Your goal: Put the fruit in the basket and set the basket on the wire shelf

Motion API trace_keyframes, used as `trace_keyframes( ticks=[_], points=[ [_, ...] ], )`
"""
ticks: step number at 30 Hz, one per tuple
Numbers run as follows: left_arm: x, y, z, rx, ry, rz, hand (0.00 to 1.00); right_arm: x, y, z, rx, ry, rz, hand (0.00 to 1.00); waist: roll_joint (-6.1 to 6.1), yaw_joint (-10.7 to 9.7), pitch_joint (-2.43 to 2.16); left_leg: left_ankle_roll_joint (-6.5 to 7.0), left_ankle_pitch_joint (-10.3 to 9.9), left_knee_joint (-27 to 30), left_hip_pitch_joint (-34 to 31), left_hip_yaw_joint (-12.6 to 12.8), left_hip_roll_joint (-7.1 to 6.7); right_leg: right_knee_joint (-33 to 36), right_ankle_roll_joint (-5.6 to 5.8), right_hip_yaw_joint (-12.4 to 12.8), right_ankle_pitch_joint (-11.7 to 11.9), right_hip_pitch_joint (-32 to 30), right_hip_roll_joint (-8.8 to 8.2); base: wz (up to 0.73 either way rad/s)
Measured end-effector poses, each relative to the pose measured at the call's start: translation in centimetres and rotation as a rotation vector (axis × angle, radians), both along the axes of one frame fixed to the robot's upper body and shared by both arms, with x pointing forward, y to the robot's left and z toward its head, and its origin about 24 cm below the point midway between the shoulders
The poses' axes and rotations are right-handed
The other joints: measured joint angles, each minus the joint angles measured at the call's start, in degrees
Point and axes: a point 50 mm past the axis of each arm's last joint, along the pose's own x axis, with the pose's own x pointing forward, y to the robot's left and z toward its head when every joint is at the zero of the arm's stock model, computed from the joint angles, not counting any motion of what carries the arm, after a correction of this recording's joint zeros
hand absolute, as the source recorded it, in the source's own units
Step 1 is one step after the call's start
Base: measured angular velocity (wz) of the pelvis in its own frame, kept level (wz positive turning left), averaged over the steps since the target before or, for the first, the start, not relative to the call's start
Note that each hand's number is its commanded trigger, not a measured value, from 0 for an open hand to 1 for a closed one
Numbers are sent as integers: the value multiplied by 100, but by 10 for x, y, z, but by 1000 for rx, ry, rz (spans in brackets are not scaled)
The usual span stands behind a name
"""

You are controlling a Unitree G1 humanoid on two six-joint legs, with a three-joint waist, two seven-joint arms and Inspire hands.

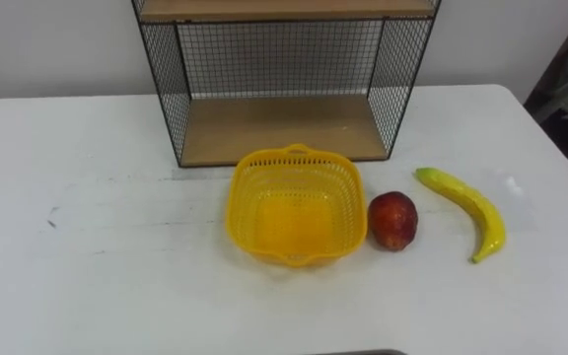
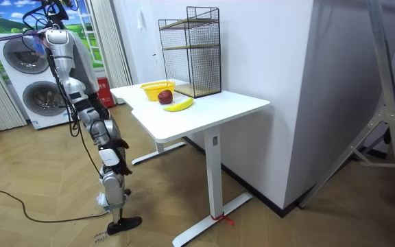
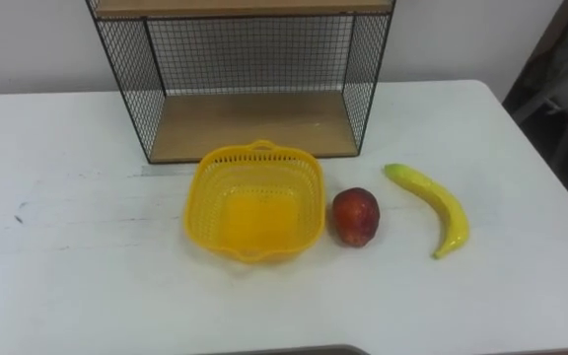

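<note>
Two fruits on the table, basket empty

Both pcs of fruit lie on the white table [image 1: 116, 247], outside the yellow plastic basket [image 1: 248, 197]. The basket sits upright about mid-table w/ nothing in it. Its back handle reaches the front edge of the wire shelf [image 1: 284, 59]; whether they touch can't be told.

The red apple [image 1: 392, 221] is just beside the basket's right rim, so close that touching vs. barely apart can't be told. The banana [image 1: 469, 205] lies further right, apart from the apple. One end points toward the shelf, the other toward the table's front edge, and it bows to the right.

The shelf has black mesh sides and back w/ wooden boards. It stands at the back of the table against the wall, and its lower board [image 1: 279, 128] is open to the front, right behind the basket.

In the room view the robot stands on the wood floor at the table's end on the room view's left, w/ two stacked washers [image 2: 26, 58] behind it. Its right hand [image 2: 118, 145] hangs low by the thigh, well apart from the table and the fruit. The hand is too small there to tell its state.
</note>
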Motion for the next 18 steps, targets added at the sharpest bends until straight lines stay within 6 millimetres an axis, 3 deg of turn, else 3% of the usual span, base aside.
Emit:
trace_keyframes(
  ticks=[5, 9, 14, 18],
  points=[
    [-1, -1, 0, 24, -29, 38, 0, -24, -3, 1, -25, 58, -249, 0, 9, -52, 5, 0, 0, -38, 105, 147, 9, 77, 0, 152, -2, -19, 5, -14],
    [-8, 2, 1, 31, -35, 108, 0, -29, -12, 4, -49, 61, -563, 0, -19, -313, 4, 2, -2, -1, 106, 151, 14, 118, -12, 185, -12, -25, 8, -5],
    [-17, 24, 7, 98, -54, 211, 0, -18, -42, 13, -125, -9, -920, 0, -143, -458, -7, -10, 6, 0, 143, 188, 12, 228, -22, 222, -129, -87, 4, 0],
    [-20, 35, 12, 161, -79, 225, 0, 18, -74, 28, -208, -113, -1065, 0, -257, -609, -9, -11, 8, -16, 138, 203, 10, 262, -22, 230, -155, -125, 1, 0]
  ],
)
